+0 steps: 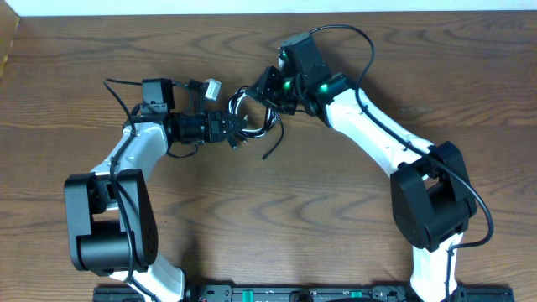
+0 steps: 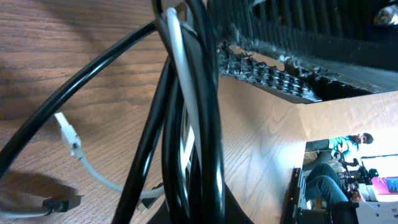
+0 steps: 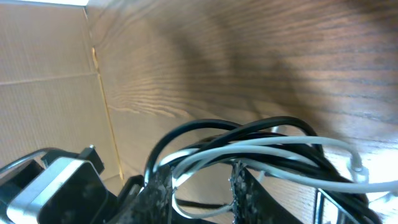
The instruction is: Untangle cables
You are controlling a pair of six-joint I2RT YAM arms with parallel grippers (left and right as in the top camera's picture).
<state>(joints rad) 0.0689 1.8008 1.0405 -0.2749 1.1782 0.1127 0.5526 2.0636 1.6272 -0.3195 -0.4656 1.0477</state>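
Note:
The cables [image 1: 258, 117] are a tangled bunch of black cords and one white cord at the table's middle back. My left gripper [image 1: 239, 127] reaches in from the left and is shut on the bunch. In the left wrist view the black cords [image 2: 194, 124] and the white cord [image 2: 176, 68] run up from the jaws [image 2: 199, 211]. My right gripper [image 1: 267, 91] is at the bunch's upper side. Its fingers [image 3: 199, 177] are apart, with loops of the white cord [image 3: 249, 144] and black cords lying across and between them. A loose black end [image 1: 273, 147] trails toward the front.
A small white connector [image 2: 67, 134] and a black plug [image 2: 59, 204] hang from the bunch over the wood. A cardboard wall [image 3: 43, 93] borders the table's left side. My right gripper's finger [image 2: 267, 68] is close above the left one.

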